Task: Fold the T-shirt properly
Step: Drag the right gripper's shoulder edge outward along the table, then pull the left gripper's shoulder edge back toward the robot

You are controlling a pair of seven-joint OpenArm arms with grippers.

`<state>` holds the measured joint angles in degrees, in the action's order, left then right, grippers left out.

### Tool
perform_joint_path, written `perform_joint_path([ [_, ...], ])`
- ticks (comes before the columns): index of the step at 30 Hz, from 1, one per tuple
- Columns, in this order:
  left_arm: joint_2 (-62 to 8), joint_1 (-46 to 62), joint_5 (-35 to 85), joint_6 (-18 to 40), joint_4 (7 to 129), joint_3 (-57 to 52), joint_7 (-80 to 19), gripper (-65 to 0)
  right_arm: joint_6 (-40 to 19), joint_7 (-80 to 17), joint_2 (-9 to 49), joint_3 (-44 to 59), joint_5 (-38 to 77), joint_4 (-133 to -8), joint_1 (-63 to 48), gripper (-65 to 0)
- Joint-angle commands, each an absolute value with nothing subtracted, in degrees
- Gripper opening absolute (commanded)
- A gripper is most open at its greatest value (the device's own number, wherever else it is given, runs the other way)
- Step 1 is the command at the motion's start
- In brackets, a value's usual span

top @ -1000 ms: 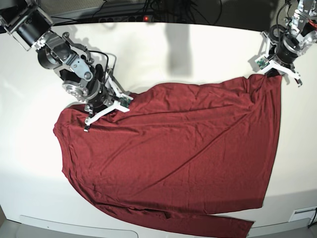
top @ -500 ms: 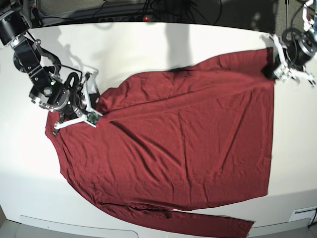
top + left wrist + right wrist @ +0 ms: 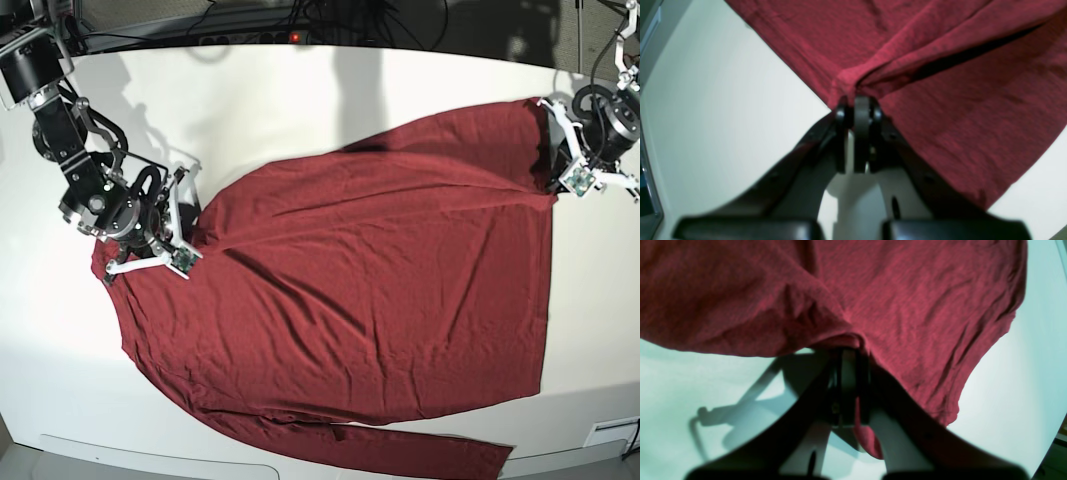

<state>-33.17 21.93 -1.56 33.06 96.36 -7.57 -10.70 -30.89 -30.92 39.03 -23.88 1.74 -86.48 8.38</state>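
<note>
The maroon T-shirt (image 3: pixel 370 290) lies spread over the white table, wrinkly, with one long sleeve (image 3: pixel 420 445) running along the front edge. My left gripper (image 3: pixel 556 182) is at the shirt's right edge, shut on a bunched fold of its fabric (image 3: pixel 853 83). My right gripper (image 3: pixel 185 232) is at the shirt's left edge, shut on the fabric (image 3: pixel 846 336), which drapes over the fingers. The shirt fills the upper part of both wrist views.
The white table (image 3: pixel 300 100) shows bare at the back and along the left. Cables and a power strip (image 3: pixel 260 35) lie behind the back edge. A grey rail (image 3: pixel 150 455) runs along the front left.
Both arms have moved apart and pulled the shirt taut and flatter. The right gripper went left with the edge; the left gripper carried its edge back and right, and rose slightly.
</note>
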Motion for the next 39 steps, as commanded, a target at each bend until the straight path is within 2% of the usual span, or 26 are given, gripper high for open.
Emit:
perform_joint_path([
  [1,-34.17,22.09,-0.99,32.56,97.06,-8.21,-10.31,-65.0,-30.55,-30.04,39.86,-23.27,1.72,-87.18,9.69,-65.0],
  [6,-34.17,23.66,-1.02,32.51,97.06,-8.21,-18.04,-65.0,-30.55,-29.95,39.83,-23.27,1.74,-87.18,9.69,-65.0],
  [7,-34.17,23.9,-1.04,32.56,97.06,-8.21,-19.46,-63.0,-30.55,-29.98,39.83,-23.27,1.72,-87.18,9.69,-65.0],
  [11,-34.2,24.12,-1.06,32.56,97.06,-8.21,-25.36,-44.6,-30.55,-29.98,39.83,-23.27,1.74,-87.18,9.69,-65.0],
  [13,-34.2,24.12,-2.66,32.56,97.06,-8.21,-26.09,-39.7,-30.52,-29.98,39.83,-23.27,1.74,-87.18,9.69,-65.0],
  [17,-34.2,24.14,-6.61,32.58,97.14,-8.21,-26.33,-39.4,-30.55,-29.98,39.83,-23.27,1.74,-87.18,9.69,-65.0],
  [21,-34.15,25.76,-5.96,39.2,99.09,-8.21,-26.17,-39.4,-30.68,-30.0,39.83,-23.27,1.74,-87.18,9.69,-65.0],
  [26,-34.17,31.81,-5.98,39.53,106.26,-8.21,-24.34,-39.4,-30.68,-29.93,39.83,-23.27,1.74,-87.18,9.72,-65.0],
  [32,-34.13,36.36,-11.55,40.0,107.07,-8.1,-11.18,-39.4,-30.68,-29.98,39.83,-23.27,1.74,-87.18,9.69,-65.0],
  [39,-34.15,34.24,-12.23,40.0,101.12,-8.1,-4.47,-39.4,-30.68,-30.0,39.64,-23.27,1.76,-87.2,9.69,-65.0],
])
